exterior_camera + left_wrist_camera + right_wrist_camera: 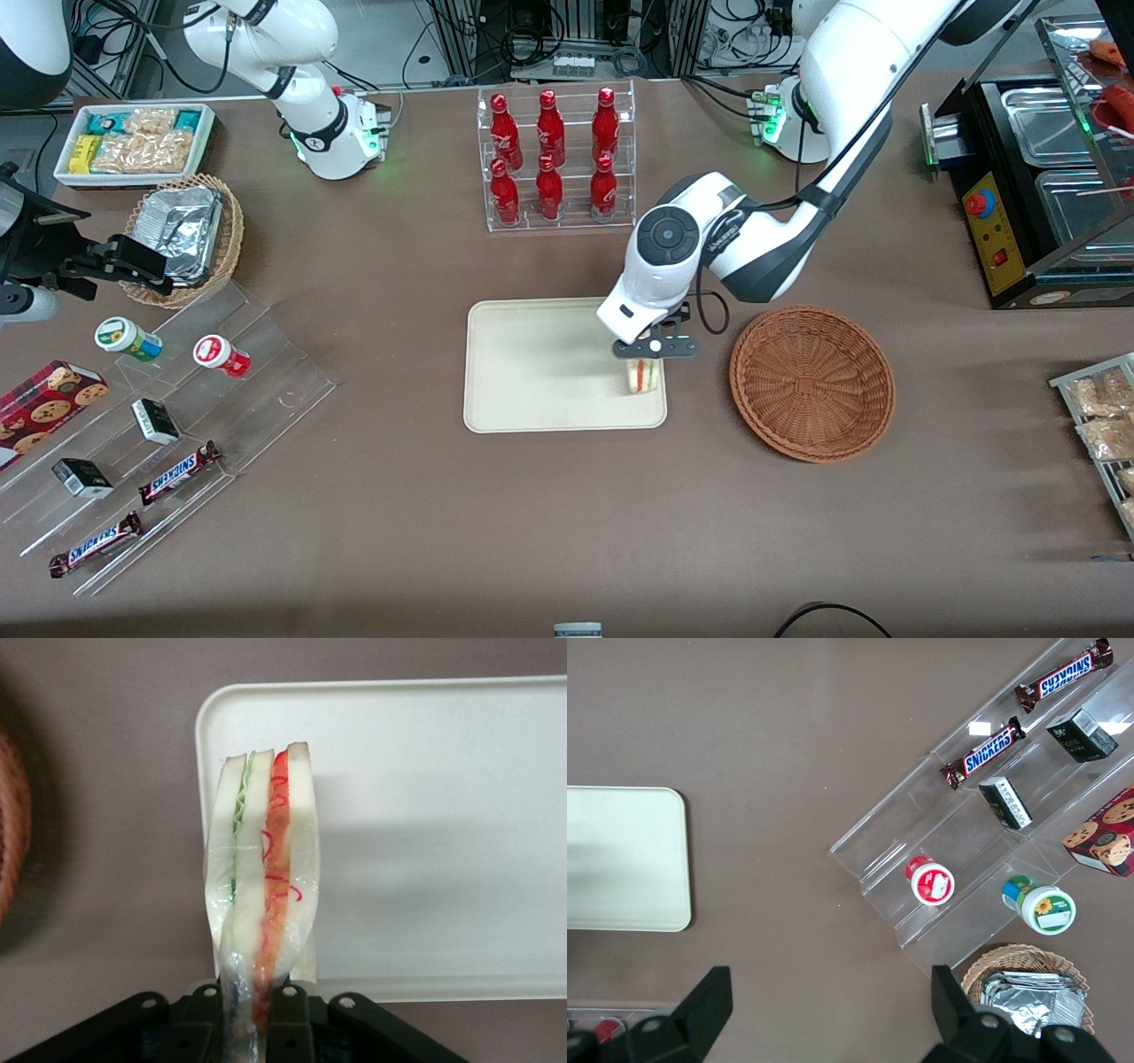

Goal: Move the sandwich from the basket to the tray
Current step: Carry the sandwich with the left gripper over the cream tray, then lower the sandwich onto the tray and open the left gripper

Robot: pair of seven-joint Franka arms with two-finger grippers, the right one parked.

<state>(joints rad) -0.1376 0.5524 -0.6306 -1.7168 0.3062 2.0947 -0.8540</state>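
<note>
The gripper point(644, 359) pinches the sandwich point(643, 376) upright at the tray point(532, 372) corner nearest the empty basket point(811, 383), not yet ready for release.

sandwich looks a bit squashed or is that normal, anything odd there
Slightly odd: the tool pinches the sandwich at one end, so its layers squeeze together there and bulge apart farther up. It hangs over the tray edge nearest the basket.

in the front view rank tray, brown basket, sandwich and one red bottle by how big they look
1. tray
2. basket, slightly smaller
3. bottle
4. sandwich, held by the tool over the tray
</note>
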